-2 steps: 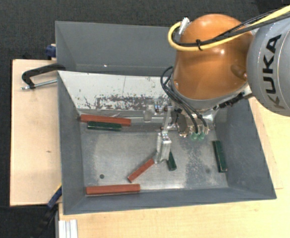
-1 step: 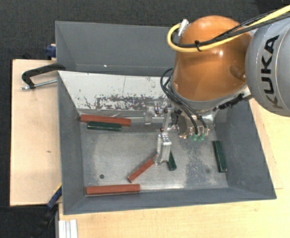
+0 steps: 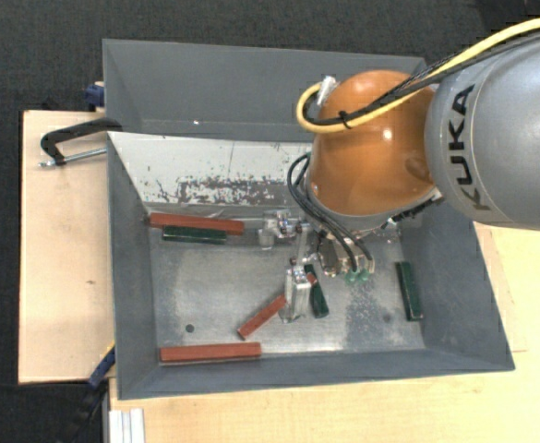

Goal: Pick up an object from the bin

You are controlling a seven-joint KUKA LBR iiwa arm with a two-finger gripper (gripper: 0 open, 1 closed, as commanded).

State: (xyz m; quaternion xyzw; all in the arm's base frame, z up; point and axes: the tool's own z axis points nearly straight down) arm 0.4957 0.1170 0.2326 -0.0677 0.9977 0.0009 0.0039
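Observation:
My gripper (image 3: 296, 301) reaches down under the orange wrist cover to the bin floor, a little right of the middle. A short dark green bar (image 3: 318, 303) lies right beside it on its right side, partly hidden by the gripper's parts. A red-brown bar (image 3: 261, 317) lies slanted across the gripper's tip, its lower part to the left and below, its upper end showing on the right side. Whether the green bar is gripped is hidden.
A long red-brown bar (image 3: 210, 351) lies along the front wall. Another red-brown bar (image 3: 197, 221) with a dark green bar (image 3: 194, 235) under it lies at the back left. A dark green bar (image 3: 408, 291) lies at the right wall. The arm covers the back right.

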